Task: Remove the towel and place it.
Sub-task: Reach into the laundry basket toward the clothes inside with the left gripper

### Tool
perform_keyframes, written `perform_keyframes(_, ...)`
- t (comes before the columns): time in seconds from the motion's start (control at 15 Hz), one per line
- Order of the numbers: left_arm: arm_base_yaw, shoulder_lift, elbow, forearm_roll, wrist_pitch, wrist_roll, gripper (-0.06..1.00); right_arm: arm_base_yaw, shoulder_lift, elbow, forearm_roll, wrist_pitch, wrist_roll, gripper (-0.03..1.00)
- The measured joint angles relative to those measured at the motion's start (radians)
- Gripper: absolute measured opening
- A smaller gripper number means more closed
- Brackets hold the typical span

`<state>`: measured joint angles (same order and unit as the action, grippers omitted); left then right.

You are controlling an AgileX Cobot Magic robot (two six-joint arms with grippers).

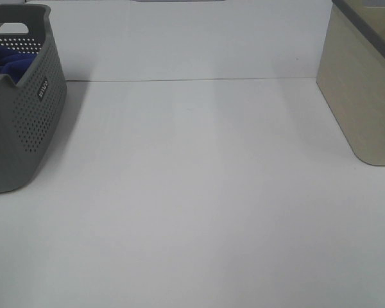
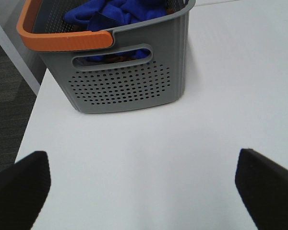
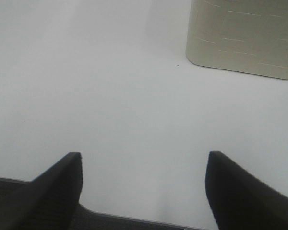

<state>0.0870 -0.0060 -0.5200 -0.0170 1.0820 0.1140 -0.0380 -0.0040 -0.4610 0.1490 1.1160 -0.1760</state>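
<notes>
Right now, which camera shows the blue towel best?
Left wrist: the towel lies bunched in the grey basket, seen over the rim and through the handle slot. Exterior high catches only a blue patch at the frame edge. Right wrist shows none.

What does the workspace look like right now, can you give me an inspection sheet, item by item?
Surface: white table, smooth, no marks seen.
Job's things: blue towel bunched inside the grey basket on the table's left side.
Clutter: beige bin at the far right.
Grippers: left gripper open, facing the basket, holding nothing; right gripper open above the table, holding nothing.
Cables: nothing seen.
Surroundings: white wall behind the table; dark floor beside it.
</notes>
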Motion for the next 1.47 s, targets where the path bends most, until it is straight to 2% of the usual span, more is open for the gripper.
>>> perform_keyframes(1.47, 0.000, 0.000, 0.000, -0.003, 0.000, -0.003, 0.99, 0.000, 0.000, 0.000, 0.001, 0.000, 0.000, 0.71)
